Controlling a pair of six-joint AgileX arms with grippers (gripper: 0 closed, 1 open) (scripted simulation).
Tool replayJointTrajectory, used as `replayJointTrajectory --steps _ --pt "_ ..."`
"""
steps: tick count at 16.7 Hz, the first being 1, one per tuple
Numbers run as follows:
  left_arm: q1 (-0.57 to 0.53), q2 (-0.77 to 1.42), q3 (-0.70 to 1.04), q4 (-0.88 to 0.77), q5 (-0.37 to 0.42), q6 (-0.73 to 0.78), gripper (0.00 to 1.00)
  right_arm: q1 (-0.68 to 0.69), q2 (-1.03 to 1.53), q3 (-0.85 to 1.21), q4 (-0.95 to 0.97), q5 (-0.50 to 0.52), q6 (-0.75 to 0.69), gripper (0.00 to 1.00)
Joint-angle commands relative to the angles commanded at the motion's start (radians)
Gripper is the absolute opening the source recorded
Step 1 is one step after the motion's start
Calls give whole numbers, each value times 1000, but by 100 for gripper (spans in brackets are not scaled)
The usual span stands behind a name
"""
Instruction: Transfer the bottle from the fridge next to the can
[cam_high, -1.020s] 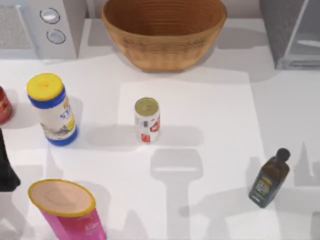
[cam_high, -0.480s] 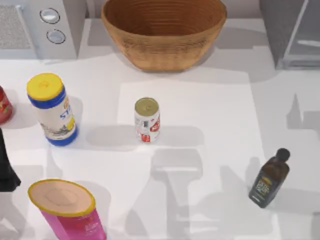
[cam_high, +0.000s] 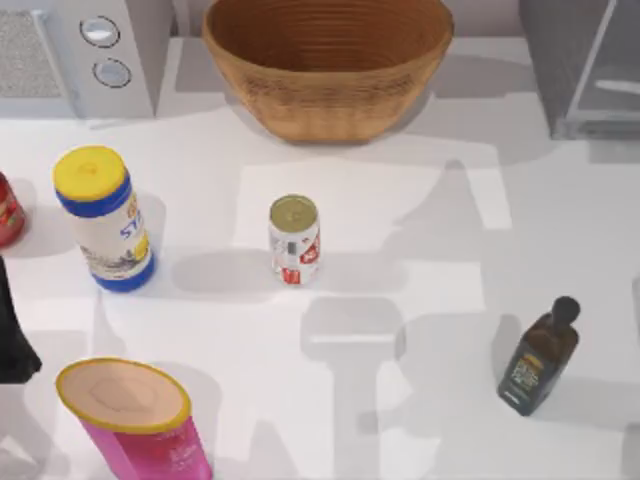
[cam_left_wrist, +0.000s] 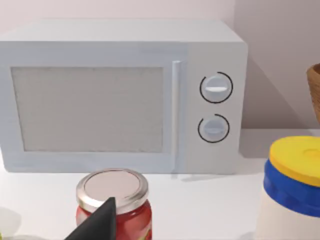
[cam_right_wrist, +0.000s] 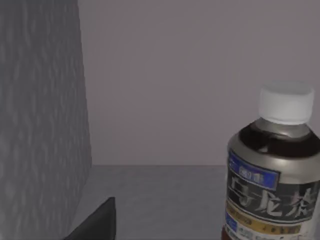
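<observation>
Step in hand: I judge this to be the reach into the fridge (cam_high: 580, 70); the bottle (cam_right_wrist: 275, 175) has not yet been taken.
Bottle: upright on the fridge's grey floor, with the textured inner wall (cam_right_wrist: 40, 115) off to one side and the plain back wall behind it, as my right wrist view shows.
Right claw: a dark finger tip (cam_right_wrist: 97, 220) shows low in that view, apart from the bottle; whether the jaws are wide or narrow I cannot tell.
Can (cam_high: 294, 240): out on the white table (cam_high: 420, 220), in front of the basket (cam_high: 328, 60), well apart from the fridge.
Left claw: parked facing the microwave (cam_left_wrist: 120, 95), its finger tip (cam_left_wrist: 100, 222) before the red jar (cam_left_wrist: 114, 200); jaw state I cannot tell.
Next move: likely close in around the bottle's body, grip, draw it out of the fridge, and set it down just beside the can.
</observation>
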Motion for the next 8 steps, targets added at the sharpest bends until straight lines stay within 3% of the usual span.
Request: replayJointTrajectory --steps 4,8 --pt "0 0 0 0 0 0 100 -35 274 135 144 -28 1 100" --pt "0 0 0 0 0 0 100 -50 378 191 204 -39 1 100"
